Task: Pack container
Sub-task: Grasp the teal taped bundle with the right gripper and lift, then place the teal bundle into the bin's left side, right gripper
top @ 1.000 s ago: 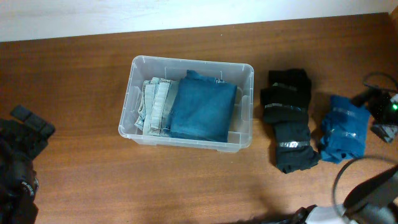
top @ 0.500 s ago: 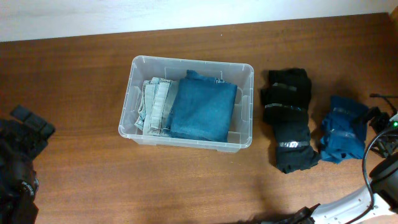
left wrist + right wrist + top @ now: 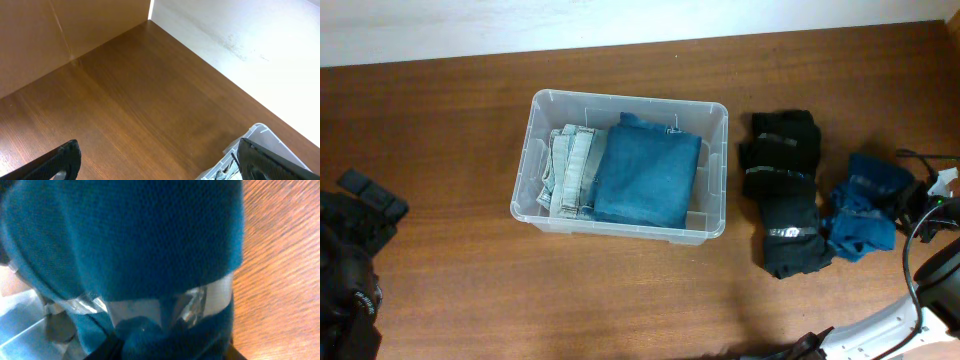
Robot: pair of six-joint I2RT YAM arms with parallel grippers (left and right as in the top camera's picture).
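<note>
Blue bundle (image 3: 865,205) scrunched vs 0.5 s ago; R gripper (image 3: 908,198) at it, grip unclear; L gripper (image 3: 162,162) spread. Wood table (image 3: 620,290), white wall (image 3: 250,30).

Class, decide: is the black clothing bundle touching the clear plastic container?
Apart. The overhead view shows a strip of bare wooden table between the container and the black clothing bundle to its right.

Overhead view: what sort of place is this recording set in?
Probably an indoor robot workbench for packing clothes: a bare wooden table against a pale wall, a clear container holding folded jeans, and taped clothing bundles lying beside it.
</note>
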